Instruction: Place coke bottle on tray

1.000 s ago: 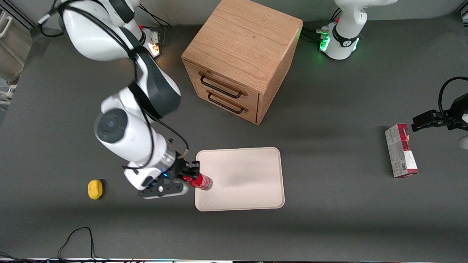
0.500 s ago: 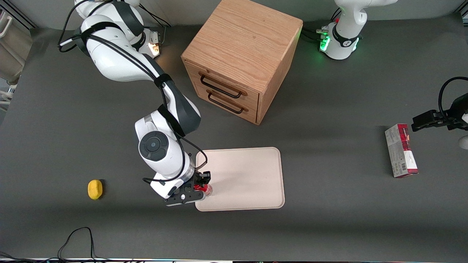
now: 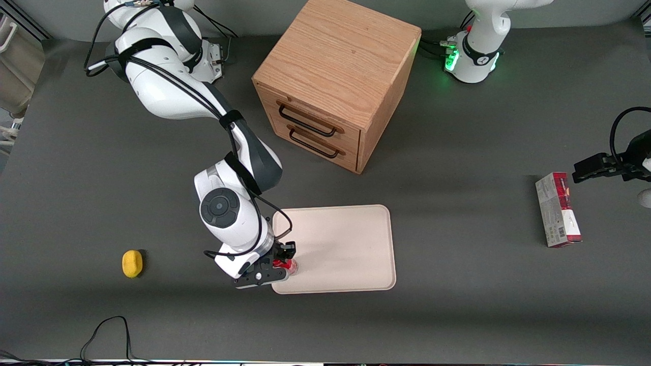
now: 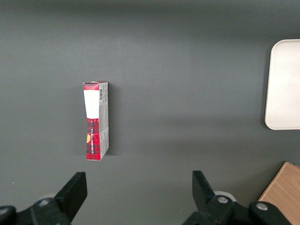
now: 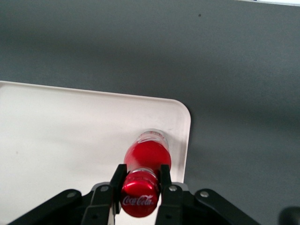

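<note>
The coke bottle (image 5: 146, 161), with red cap, red label and clear base, stands upright in the corner of the cream-white tray (image 5: 70, 131) nearest the front camera and the working arm's end. My gripper (image 5: 140, 180) is above it, shut on the bottle just below the cap. In the front view the gripper (image 3: 281, 262) hides most of the bottle (image 3: 289, 265), whose base is at or just above the tray (image 3: 341, 249); I cannot tell whether it touches.
A wooden drawer cabinet (image 3: 335, 81) stands farther from the front camera than the tray. A yellow lemon (image 3: 132, 264) lies toward the working arm's end. A red-and-white carton box (image 3: 558, 209) lies toward the parked arm's end, also in the left wrist view (image 4: 96, 120).
My gripper has swung the bottle from tilted over the tray's edge to upright and lowered it onto the tray's near corner. The arm has stretched out toward the tray.
</note>
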### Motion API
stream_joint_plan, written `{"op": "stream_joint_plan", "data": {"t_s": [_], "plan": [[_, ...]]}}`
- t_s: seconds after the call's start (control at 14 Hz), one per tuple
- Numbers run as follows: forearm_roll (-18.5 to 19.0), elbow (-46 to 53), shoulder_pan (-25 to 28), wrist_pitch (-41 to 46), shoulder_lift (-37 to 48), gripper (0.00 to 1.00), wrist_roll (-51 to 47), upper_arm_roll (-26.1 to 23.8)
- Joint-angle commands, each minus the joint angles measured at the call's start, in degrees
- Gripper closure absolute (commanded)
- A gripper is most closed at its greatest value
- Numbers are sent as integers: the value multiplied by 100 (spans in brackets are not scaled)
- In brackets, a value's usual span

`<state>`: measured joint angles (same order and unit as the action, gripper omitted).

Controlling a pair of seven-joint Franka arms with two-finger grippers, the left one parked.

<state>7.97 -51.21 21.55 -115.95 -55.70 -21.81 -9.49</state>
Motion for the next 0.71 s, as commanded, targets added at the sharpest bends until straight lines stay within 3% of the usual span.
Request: {"op": "stream_joint_plan", "data": {"t_s": [0.0, 0.14, 0.36, 0.5, 0.64], "plan": [[117, -65, -45, -77, 173, 0, -51, -26], [-32, -239, -167, 176, 681, 0, -226, -17], [-401, -1850, -554, 618, 2198, 0, -122, 105], [-830, -3292, -617, 574, 3437, 0, 70, 621], [-1314, -4418, -599, 617, 4510, 0, 928, 1271]]}}
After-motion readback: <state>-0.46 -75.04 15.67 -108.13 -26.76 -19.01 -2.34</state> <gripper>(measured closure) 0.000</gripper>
